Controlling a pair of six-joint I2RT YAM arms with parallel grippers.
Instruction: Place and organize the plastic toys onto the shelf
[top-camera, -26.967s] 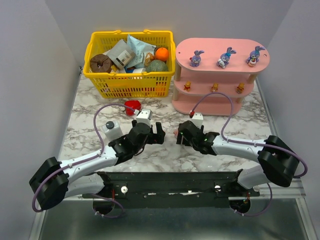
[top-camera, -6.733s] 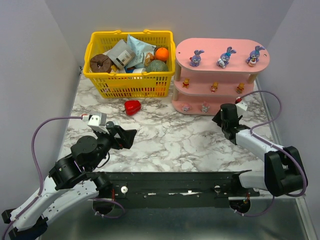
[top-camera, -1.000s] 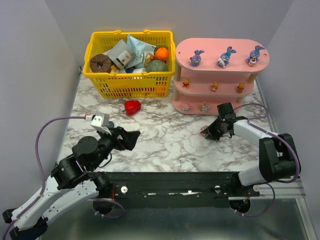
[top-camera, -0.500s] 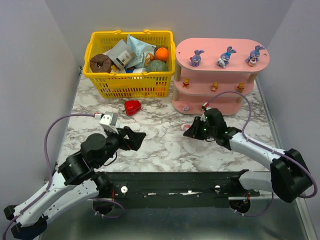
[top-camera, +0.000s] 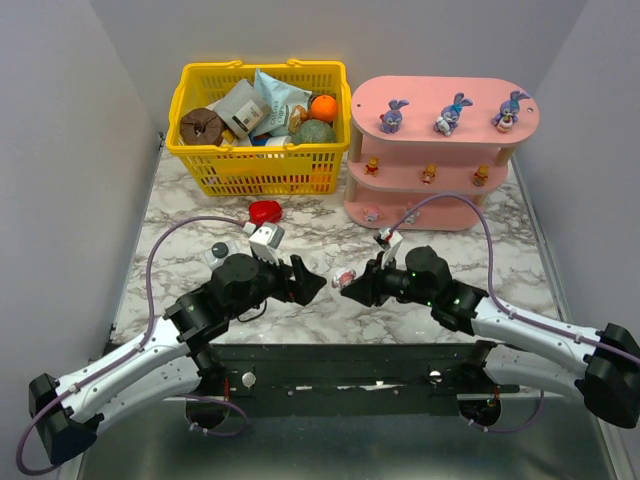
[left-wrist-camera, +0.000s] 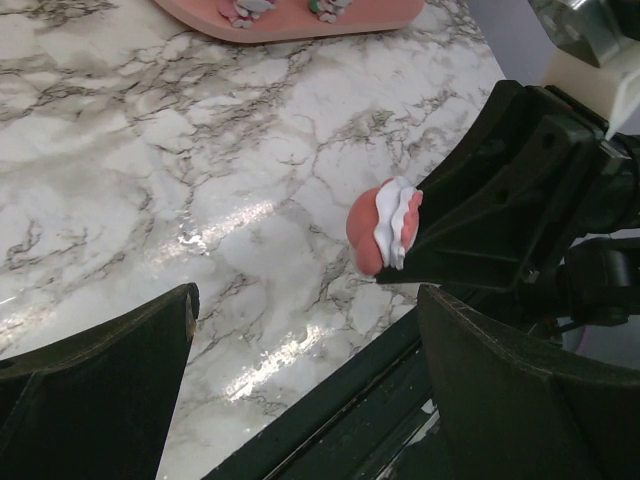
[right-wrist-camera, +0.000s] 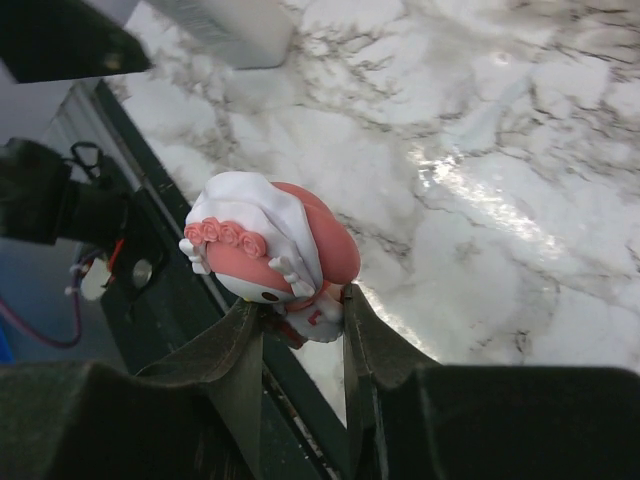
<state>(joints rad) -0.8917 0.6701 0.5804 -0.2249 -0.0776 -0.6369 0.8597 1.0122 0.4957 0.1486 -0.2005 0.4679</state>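
My right gripper is shut on a pink-white toy and holds it well above the marble table, near the front edge. In the right wrist view that toy sticks up from between the two fingers. My left gripper stands wide open facing it, a short gap away, with nothing between its fingers. From the left wrist the toy shows ahead of the open jaws. The pink shelf has three bunnies on top, three orange figurines on the middle board and two pink-white ones on the bottom.
A yellow basket full of groceries stands at the back left, beside the shelf. A red heart-shaped object lies in front of it. A white bottle with a dark cap stands beside the left arm. Grey walls close in on both sides.
My right arm has swung left from in front of the shelf to the front centre, carrying the pink-white toy. My left arm has reached forward and to the right toward it, still open.
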